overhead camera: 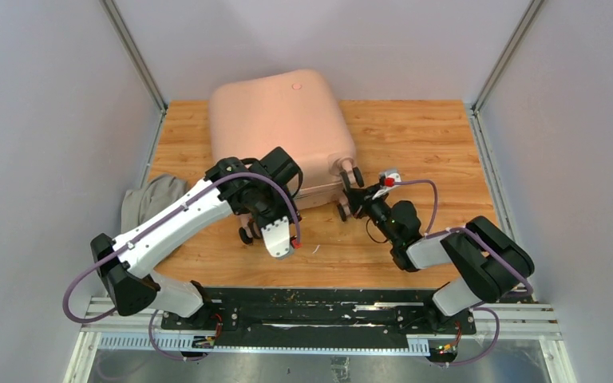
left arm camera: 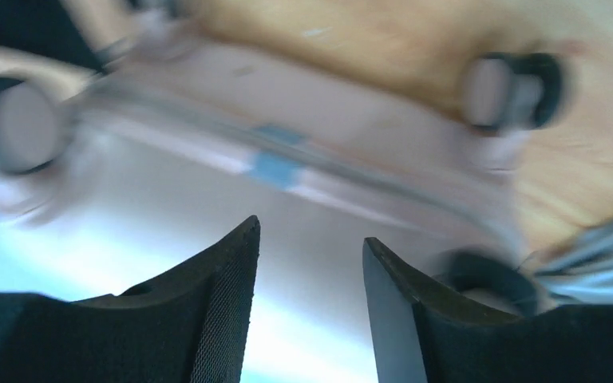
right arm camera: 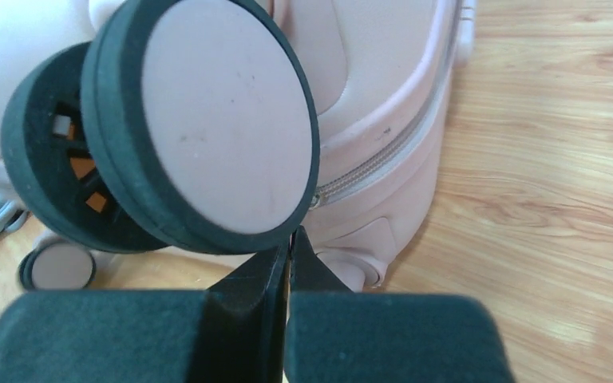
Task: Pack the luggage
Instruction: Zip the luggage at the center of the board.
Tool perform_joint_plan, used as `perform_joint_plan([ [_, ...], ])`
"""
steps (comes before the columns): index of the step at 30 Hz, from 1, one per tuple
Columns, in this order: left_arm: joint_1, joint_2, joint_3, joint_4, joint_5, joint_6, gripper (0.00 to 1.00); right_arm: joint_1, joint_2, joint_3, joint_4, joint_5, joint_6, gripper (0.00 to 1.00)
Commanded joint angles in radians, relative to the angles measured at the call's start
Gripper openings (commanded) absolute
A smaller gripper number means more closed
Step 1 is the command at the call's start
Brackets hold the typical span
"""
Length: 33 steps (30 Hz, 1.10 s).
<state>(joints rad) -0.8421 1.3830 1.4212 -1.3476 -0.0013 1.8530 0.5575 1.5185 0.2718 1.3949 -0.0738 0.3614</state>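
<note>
Luggage lies shut at the back-centre of the table, its castor end facing the arms: rigid, smooth, probably slippery shell, best taken at the zip seam or a wheel; left gripper part-open, empty; right gripper pressed closed, empty.

We're scanning for lettering and there's nothing we can read. The large pale pink hard-shell suitcase carries a small round emblem near the top centre of the overhead view, too small to make out. In the left wrist view, a blue tab on its seam, left of centre, is only a blur.
</note>
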Motion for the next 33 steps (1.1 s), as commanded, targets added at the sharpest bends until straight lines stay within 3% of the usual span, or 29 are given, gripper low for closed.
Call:
perform_joint_plan([
  [1, -0.015, 0.013, 0.103, 0.245, 0.003, 0.023, 0.00, 0.145, -0.079, 0.045, -0.024, -0.213, -0.089, 0.00],
  [5, -0.017, 0.021, 0.127, 0.242, -0.030, 0.003, 0.00, 0.169, -0.072, 0.010, -0.024, -0.184, -0.092, 0.00],
  [10, -0.016, -0.047, 0.011, 0.233, -0.153, 0.020, 0.00, 0.054, -0.098, -0.055, -0.037, -0.102, 0.013, 0.06],
  [11, -0.011, -0.066, -0.019, 0.231, -0.188, 0.020, 0.06, 0.046, -0.101, -0.056, -0.048, -0.099, 0.019, 0.11],
  [13, 0.014, -0.096, -0.064, 0.205, -0.228, 0.010, 0.33, 0.042, -0.108, -0.055, -0.071, -0.096, 0.029, 0.30],
  [14, 0.039, -0.110, -0.078, 0.184, -0.237, 0.006, 0.45, 0.043, -0.112, -0.054, -0.089, -0.095, 0.035, 0.47],
  [16, 0.108, -0.149, -0.108, 0.159, -0.247, 0.021, 0.56, 0.042, -0.123, -0.071, -0.112, -0.075, 0.049, 0.57],
  [19, 0.258, -0.200, -0.127, 0.127, -0.249, 0.110, 0.57, 0.038, -0.154, -0.114, -0.122, -0.045, 0.079, 0.60],
  [22, 0.371, -0.212, -0.044, 0.018, -0.236, 0.195, 0.57, 0.038, -0.182, -0.112, -0.171, -0.071, 0.095, 0.61],
  [28, 0.465, -0.207, 0.074, -0.122, -0.260, 0.274, 0.58, 0.038, -0.145, -0.087, -0.159, -0.133, 0.115, 0.62],
  [33, 0.548, -0.265, -0.033, -0.137, -0.257, 0.380, 0.64, 0.041, -0.143, -0.096, -0.133, -0.149, 0.128, 0.65],
])
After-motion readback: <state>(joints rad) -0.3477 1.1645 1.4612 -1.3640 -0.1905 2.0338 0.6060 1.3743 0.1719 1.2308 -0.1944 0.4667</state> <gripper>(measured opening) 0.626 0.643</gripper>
